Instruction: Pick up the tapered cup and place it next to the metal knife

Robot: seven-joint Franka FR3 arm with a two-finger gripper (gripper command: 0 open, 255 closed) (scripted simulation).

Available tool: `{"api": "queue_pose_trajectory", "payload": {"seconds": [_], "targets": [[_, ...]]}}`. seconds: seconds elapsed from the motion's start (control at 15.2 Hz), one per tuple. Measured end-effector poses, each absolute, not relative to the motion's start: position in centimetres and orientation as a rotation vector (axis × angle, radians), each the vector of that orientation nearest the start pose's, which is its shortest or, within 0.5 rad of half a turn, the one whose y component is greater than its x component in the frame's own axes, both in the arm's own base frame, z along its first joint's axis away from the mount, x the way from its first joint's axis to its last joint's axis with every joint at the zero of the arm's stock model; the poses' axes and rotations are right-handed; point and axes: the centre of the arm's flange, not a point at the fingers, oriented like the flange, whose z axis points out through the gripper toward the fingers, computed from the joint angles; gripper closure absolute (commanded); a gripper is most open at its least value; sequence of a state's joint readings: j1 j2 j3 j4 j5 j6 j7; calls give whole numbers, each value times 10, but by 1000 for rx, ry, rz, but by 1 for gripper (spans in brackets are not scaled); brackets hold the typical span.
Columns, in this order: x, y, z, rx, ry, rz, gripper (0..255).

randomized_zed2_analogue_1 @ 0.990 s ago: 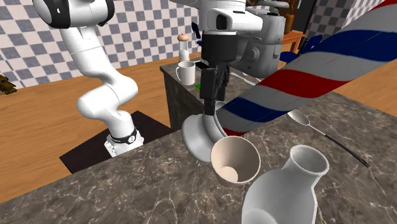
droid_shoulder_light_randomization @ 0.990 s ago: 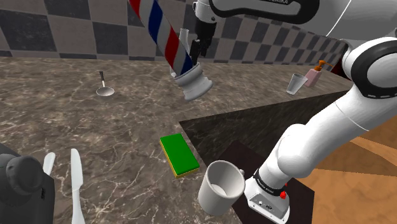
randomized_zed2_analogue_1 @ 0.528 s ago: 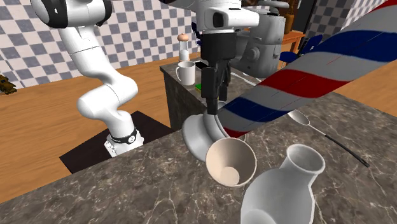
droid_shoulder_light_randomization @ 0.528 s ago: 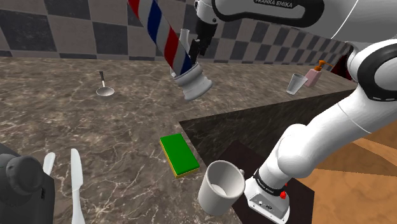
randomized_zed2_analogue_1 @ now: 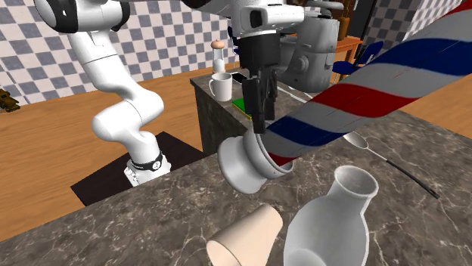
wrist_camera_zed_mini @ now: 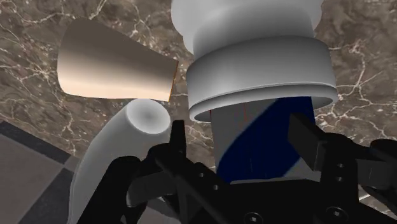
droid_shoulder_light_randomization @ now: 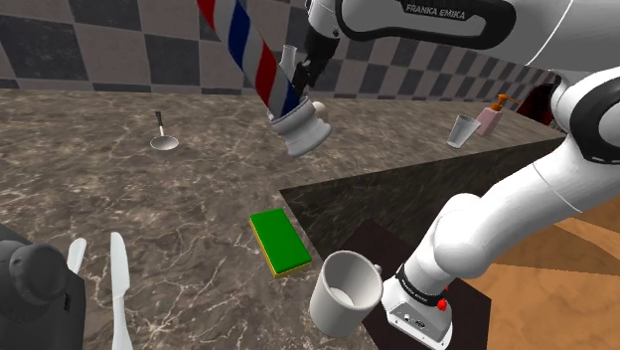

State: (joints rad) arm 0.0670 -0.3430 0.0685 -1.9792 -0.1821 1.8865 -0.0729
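The tapered cup (randomized_zed2_analogue_1: 246,238) is plain beige and lies tipped on its side on the dark marble counter (randomized_zed2_analogue_1: 151,219), beside a white vase (randomized_zed2_analogue_1: 333,219). From the shoulder view only a sliver of the cup (droid_shoulder_light_randomization: 318,107) peeks out behind the striped pole's grey base (droid_shoulder_light_randomization: 303,131). My black gripper (randomized_zed2_analogue_1: 259,121) hangs above that base, well above the cup. In the wrist view the cup (wrist_camera_zed_mini: 114,67) lies beyond the gripper (wrist_camera_zed_mini: 242,137), whose fingers stand apart astride the pole's blue stripe (wrist_camera_zed_mini: 261,146), holding nothing. The knife (droid_shoulder_light_randomization: 119,288) lies at the shoulder view's lower left.
A red, white and blue barber pole (randomized_zed2_analogue_1: 363,91) leans across the counter. The vase (wrist_camera_zed_mini: 121,159) stands close beside one finger. A green sponge (droid_shoulder_light_randomization: 278,242), a white mug (droid_shoulder_light_randomization: 343,290), a ladle (droid_shoulder_light_randomization: 164,139), a glass (droid_shoulder_light_randomization: 462,129) and a dark block (droid_shoulder_light_randomization: 35,288) also sit on the counter.
The cup, earlier resting with its mouth toward the second exterior camera, has toppled and rolled nearer that camera. The pole's base shifted slightly. The gripper tilted and lifted a little.
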Motion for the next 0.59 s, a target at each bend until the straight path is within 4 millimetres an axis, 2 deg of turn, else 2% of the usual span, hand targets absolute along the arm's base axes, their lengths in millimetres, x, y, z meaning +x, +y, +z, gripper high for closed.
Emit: {"api": "queue_pose_trajectory", "payload": {"seconds": [0.07, 0.26, 0.33, 0.4, 0.46, 0.59], "targets": [[466, 64, 636, -3282, -403, -443, 255], [475, 67, 644, -3283, -399, -405, 255], [479, 63, 643, -3286, -391, -396, 255], [489, 42, 641, -3284, -393, -410, 255], [490, 42, 641, -3283, -399, -416, 0], [487, 31, 643, -3263, -402, -409, 0]]}}
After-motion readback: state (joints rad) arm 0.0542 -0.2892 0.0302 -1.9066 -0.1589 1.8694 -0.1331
